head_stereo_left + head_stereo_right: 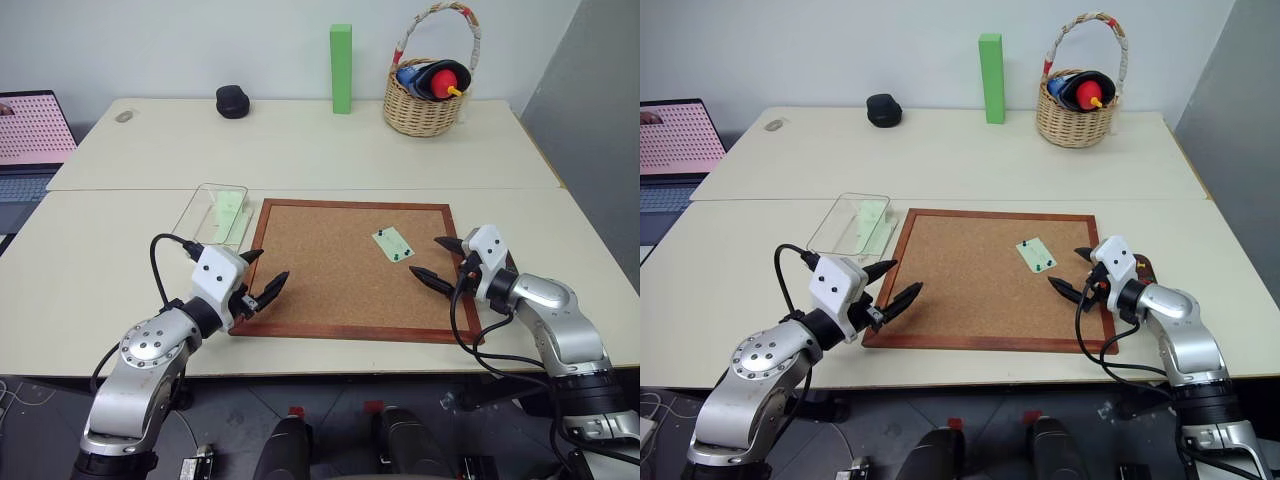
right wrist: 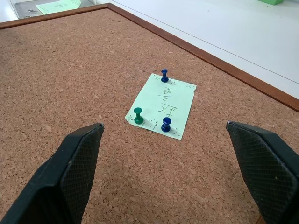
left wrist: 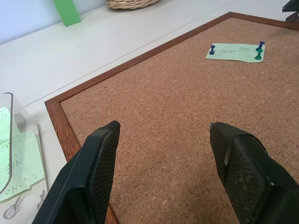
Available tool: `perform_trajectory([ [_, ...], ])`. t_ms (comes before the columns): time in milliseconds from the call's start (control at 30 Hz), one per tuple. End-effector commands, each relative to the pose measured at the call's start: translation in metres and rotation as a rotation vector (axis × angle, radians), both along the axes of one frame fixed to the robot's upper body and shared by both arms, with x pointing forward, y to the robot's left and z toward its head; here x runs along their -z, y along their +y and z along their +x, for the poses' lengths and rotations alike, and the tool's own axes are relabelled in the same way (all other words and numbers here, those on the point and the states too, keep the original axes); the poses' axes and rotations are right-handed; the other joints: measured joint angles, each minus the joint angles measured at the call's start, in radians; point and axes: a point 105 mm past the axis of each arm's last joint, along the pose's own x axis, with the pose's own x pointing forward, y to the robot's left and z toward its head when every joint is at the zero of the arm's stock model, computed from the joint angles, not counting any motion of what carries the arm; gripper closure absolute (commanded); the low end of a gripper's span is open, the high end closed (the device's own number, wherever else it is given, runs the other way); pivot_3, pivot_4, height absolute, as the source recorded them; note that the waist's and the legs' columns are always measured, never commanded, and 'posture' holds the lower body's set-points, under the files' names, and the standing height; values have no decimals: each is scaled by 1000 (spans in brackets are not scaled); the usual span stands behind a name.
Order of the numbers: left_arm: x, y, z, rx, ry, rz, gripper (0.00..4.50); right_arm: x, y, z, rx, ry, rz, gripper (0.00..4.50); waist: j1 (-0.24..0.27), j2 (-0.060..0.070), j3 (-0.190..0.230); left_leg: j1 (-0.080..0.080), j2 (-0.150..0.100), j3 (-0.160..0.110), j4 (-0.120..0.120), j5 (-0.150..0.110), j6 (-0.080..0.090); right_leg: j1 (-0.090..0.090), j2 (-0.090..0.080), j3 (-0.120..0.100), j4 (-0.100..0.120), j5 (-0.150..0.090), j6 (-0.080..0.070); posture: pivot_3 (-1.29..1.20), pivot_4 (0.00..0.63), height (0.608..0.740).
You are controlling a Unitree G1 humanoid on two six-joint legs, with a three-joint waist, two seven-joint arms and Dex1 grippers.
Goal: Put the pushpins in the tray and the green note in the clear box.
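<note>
R gripper (image 1: 447, 262) hovers over the right edge of the corkboard (image 1: 330, 280), jaws spread wide, nothing between them. Green note (image 2: 162, 105) lies flat on the cork just ahead of it, still pinned w/ 3 pushpins (image 2: 165, 75): 2 blue, 1 green; 1 blue at the far short edge, the green + other blue at the near edge. L gripper (image 1: 262, 276) sits over the board's near-left corner, fingers (image 3: 93, 168) apart, also empty, pointing across the cork toward the note, well apart from it. Clear box (image 1: 213, 214) rests on the table just left of the board's far-left corner; pale green slips already inside. Tray (image 1: 1145, 268) is a dark reddish bit just beside the board's right frame, mostly hidden behind the R gripper. Wicker basket (image 1: 422, 105), tall green block (image 1: 341, 68) + a black object (image 1: 232, 101) stand at the table's far side.
</note>
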Motion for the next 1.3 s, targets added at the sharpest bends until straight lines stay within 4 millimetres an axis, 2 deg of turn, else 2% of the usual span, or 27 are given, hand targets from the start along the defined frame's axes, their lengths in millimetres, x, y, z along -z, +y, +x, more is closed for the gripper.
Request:
perform_trajectory([
  [33, -12, -6, -4, 38, -55, -4, 1270, -14, 1, 1, -15, -45, 6, 22, 0, 0, 0, 0, 0, 0, 0, 0, 0, 0, 0, 0, 0, 0, 0, 0, 150, 740],
  [600, -13, -12, -5, 101, 25, 1, 1270, -11, 4, 0, -34, -36, 2, 22, 0, 0, 0, 0, 0, 0, 0, 0, 0, 0, 0, 0, 0, 0, 0, 0, 150, 740],
  [933, -18, -27, -6, 201, 19, -38, 1270, -13, 5, 0, -38, -38, 5, 22, 0, 0, 0, 0, 0, 0, 0, 0, 0, 0, 0, 0, 0, 0, 0, 0, 150, 740],
  [967, -21, -29, -6, 215, 10, -45, 1619, -13, 6, 0, -40, -38, 5, 22, 0, 0, 0, 0, 0, 0, 0, 0, 0, 0, 0, 0, 0, 0, 0, 0, 150, 740],
  [1300, -32, -46, -1, 382, 22, -85, 3343, -17, 15, 4, -67, -49, 14, 22, -1, 0, 0, 0, 0, 0, 0, 0, 0, 0, 0, 0, 0, 0, 1, 0, 150, 740],
])
